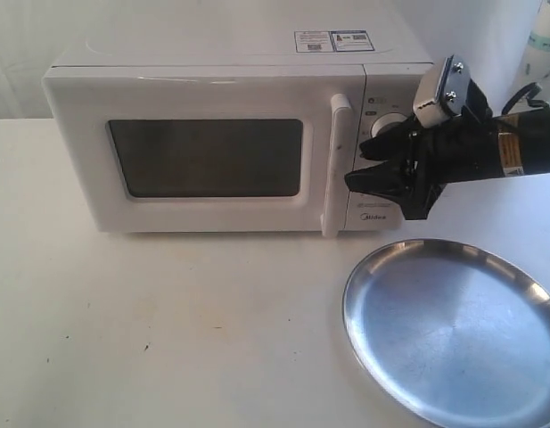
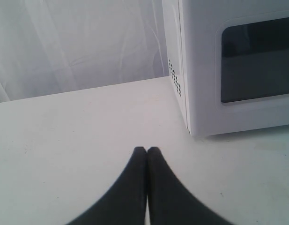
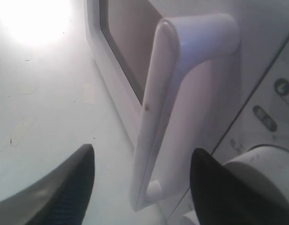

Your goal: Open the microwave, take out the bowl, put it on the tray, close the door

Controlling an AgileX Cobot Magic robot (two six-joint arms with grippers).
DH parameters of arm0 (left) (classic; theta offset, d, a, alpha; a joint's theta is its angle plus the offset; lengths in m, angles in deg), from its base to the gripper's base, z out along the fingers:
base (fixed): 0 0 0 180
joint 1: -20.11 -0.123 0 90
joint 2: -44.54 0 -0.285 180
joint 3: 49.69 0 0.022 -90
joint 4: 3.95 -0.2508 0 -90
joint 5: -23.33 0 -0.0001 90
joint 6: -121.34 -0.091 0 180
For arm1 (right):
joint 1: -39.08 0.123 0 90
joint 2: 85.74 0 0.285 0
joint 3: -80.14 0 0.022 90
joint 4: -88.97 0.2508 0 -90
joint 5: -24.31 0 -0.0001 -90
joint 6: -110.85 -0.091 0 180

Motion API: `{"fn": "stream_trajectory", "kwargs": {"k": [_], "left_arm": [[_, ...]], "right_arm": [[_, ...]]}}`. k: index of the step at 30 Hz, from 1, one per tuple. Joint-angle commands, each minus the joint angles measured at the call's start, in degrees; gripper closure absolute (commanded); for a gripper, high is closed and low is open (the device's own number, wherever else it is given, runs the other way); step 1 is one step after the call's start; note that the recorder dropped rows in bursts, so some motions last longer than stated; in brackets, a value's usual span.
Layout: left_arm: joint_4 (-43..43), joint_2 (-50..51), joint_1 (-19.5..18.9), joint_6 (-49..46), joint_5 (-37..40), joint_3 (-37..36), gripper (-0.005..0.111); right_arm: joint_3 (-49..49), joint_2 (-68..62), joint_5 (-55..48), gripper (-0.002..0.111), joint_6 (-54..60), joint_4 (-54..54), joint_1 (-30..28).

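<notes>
My right gripper (image 1: 358, 168), black, two curved fingers, is spread wide and has nothing in it. It sits sideways at the front of the microwave, at the control panel, just right of the tall white bar handle (image 1: 335, 169), one finger above the other. In the right wrist view the gripper (image 3: 143, 151) has the handle (image 3: 158, 108) straight ahead, lined up with the gap between the fingers. Contact with the handle: cannot tell. One finger (image 3: 219, 192) is close beside a round white dial (image 3: 261, 164).

My left gripper (image 2: 146, 150), same black fingers, is closed tight, tips pressed together, nothing gripped. It hangs over the white table (image 2: 64, 131) off the microwave's left front corner, well apart from it. It is outside the exterior view.

The large white boxy microwave (image 1: 230, 53) stands on the table (image 1: 168, 312), stickers (image 1: 333, 40) on its top near the right front. The white door (image 1: 78, 160) is flush with the body, fully shut. Its dark rectangular window (image 1: 206, 158) shows nothing of the inside, so the contents cannot be made out.

The large round shiny silver metal tray (image 1: 453, 330) lies flat on the table in front of the microwave's right end, near it but not touching, below the right gripper.
</notes>
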Motion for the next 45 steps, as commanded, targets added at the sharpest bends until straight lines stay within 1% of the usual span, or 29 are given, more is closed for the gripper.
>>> {"fn": "stream_trajectory", "kwargs": {"k": [1,6,9,11,13,15,18,20,22,23,26,29,33,37,45], "left_arm": [[0.5,-0.1,0.3,0.3,-0.3,0.2,0.107],[0.5,-0.1,0.3,0.3,-0.3,0.2,0.107],[0.5,-0.1,0.3,0.3,-0.3,0.2,0.107],[0.5,-0.1,0.3,0.3,-0.3,0.2,0.107],[0.5,-0.1,0.3,0.3,-0.3,0.2,0.107],[0.5,-0.1,0.3,0.3,-0.3,0.2,0.107],[0.5,-0.1,0.3,0.3,-0.3,0.2,0.107],[0.5,-0.1,0.3,0.3,-0.3,0.2,0.107],[0.5,-0.1,0.3,0.3,-0.3,0.2,0.107],[0.5,-0.1,0.3,0.3,-0.3,0.2,0.107],[0.5,-0.1,0.3,0.3,-0.3,0.2,0.107],[0.5,-0.1,0.3,0.3,-0.3,0.2,0.107],[0.5,-0.1,0.3,0.3,-0.3,0.2,0.107],[0.5,-0.1,0.3,0.3,-0.3,0.2,0.107],[0.5,-0.1,0.3,0.3,-0.3,0.2,0.107]], "right_arm": [[0.6,0.0,13.4,0.051,4.5,-2.8,7.3],[0.6,0.0,13.4,0.051,5.2,-2.8,10.6],[0.6,0.0,13.4,0.052,5.2,-2.8,10.6],[0.6,0.0,13.4,0.058,4.9,-2.8,10.6],[0.6,0.0,13.4,0.074,4.9,-2.8,10.6],[0.6,0.0,13.4,0.082,4.8,-2.8,10.7],[0.6,0.0,13.4,0.083,3.5,-2.8,10.8],[0.6,0.0,13.4,0.09,3.5,-2.8,10.8],[0.6,0.0,13.2,0.106,3.5,-2.8,10.8],[0.4,0.0,11.2,0.108,3.5,-2.8,10.8],[-0.7,0.0,5.3,0.108,3.5,-2.8,10.6],[-1.7,0.0,3.8,0.108,4.5,-2.8,9.9],[-2.7,0.7,-0.1,0.108,4.5,-2.8,7.6],[-4.1,1.7,1.9,0.108,4.5,-2.8,5.5],[-4.8,2.1,4.4,0.108,2.5,-2.8,5.5]]}}
